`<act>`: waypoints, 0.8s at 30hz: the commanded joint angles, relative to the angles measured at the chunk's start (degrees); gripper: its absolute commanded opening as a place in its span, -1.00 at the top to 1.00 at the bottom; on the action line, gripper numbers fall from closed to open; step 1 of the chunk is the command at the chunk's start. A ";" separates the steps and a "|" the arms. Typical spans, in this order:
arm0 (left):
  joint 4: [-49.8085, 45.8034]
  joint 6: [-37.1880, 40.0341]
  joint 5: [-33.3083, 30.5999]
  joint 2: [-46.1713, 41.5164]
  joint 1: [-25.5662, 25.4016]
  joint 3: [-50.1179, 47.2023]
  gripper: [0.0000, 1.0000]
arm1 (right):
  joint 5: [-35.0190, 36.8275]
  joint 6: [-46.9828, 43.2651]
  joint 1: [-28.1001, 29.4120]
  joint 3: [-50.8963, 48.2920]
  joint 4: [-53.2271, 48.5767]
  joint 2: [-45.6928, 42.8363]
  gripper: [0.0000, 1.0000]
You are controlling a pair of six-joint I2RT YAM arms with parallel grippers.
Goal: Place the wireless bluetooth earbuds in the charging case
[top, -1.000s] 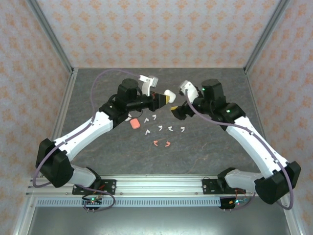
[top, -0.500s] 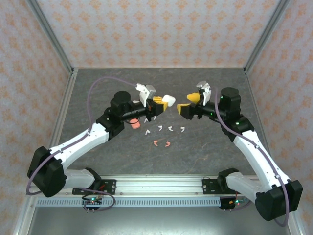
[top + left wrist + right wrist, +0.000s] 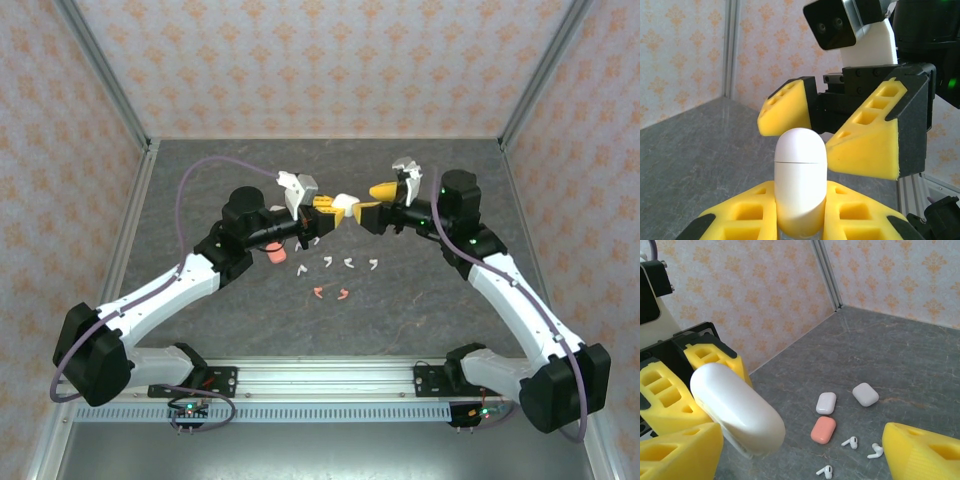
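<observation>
**A:** Starting with the left gripper (image 3: 334, 205): what is gripped?

**B:** A white case (image 3: 346, 203) is clamped between its yellow fingers (image 3: 745, 212), with the lid shut and the lid end pointing outward. The case is held up above the table (image 3: 420, 300), near the middle and a little toward 12 o'clock.

**A:** And how is the right gripper (image 3: 366, 201) found?

**B:** It is seen at 3 o'clock of the case, with its fingers spread wide apart. In the left wrist view one finger is seen at 11 o'clock of the lid and the other at 3 o'clock. Whether the case is touched by either cannot be told.

**A:** Where are the earbuds placed?

**B:** The earbuds (image 3: 327, 262) are scattered on the table at 6 o'clock of the held case. Six white ones can be counted in a loose band, and two pink ones (image 3: 343, 293) are set just past them, again at 6 o'clock. All are lying loose.

**A:** Is anything else noted?

**B:** A pink case (image 3: 275, 255) is seen at 9 o'clock of the earbuds, beside the left arm (image 3: 190, 270). In the right wrist view two closed white cases (image 3: 826, 403) are seen just beyond it, at 12 and 1 o'clock.
</observation>
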 commanded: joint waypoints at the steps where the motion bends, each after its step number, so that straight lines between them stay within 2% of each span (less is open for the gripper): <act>1: 2.04 1.33 1.49 -0.24 -0.69 1.45 1.00 | 0.86 -0.58 0.21 2.56 2.36 0.45 -0.64; 11: 1.48 1.33 2.09 -0.25 -0.70 1.61 1.00 | 3.41 -2.04 0.24 5.81 -0.10 2.76 -0.61; 24: 0.49 2.71 0.72 -0.92 -0.70 0.58 1.00 | 2.39 -2.85 -0.54 9.22 -5.83 2.75 -0.60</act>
